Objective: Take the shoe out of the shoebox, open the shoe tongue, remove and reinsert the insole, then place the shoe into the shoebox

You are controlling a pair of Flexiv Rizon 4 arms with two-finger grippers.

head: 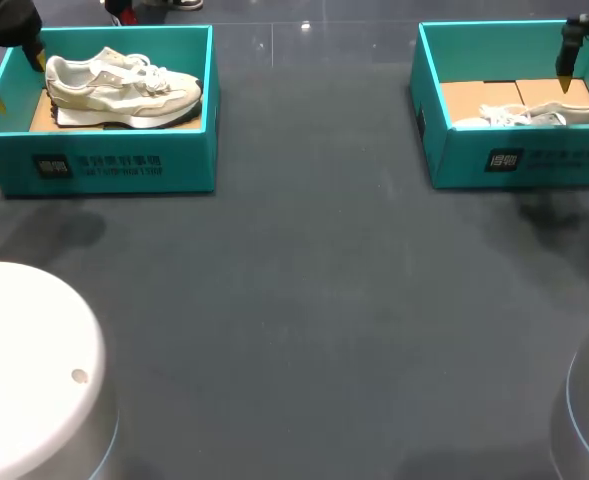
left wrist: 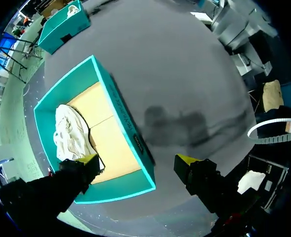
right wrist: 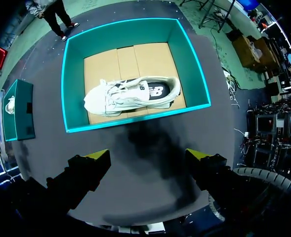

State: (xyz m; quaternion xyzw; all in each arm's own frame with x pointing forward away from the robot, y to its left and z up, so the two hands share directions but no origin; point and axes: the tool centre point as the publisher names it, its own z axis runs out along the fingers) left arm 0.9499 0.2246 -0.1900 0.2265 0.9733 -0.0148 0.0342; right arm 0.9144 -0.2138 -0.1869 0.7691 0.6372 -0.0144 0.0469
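Two teal shoeboxes stand on the dark table. The left shoebox [head: 114, 165] holds a cream and beige sneaker [head: 124, 88] upright on its brown cardboard floor. My left gripper [head: 17, 82] hangs open over that box's left end, one finger above the shoe's heel [left wrist: 68, 136], the other outside the wall [left wrist: 130, 133]. The right shoebox [head: 519, 155] holds a white sneaker [right wrist: 130, 94] standing upright, its dark inside showing. My right gripper [right wrist: 147, 154] is open above the table just outside that box's wall [right wrist: 135, 118], nothing between its fingers; one yellow fingertip [head: 564, 85] shows in the head view.
A wide stretch of bare dark table [head: 314, 280] lies between and in front of the two boxes. My arms' white rounded bases [head: 29, 370] fill the near left and near right corners.
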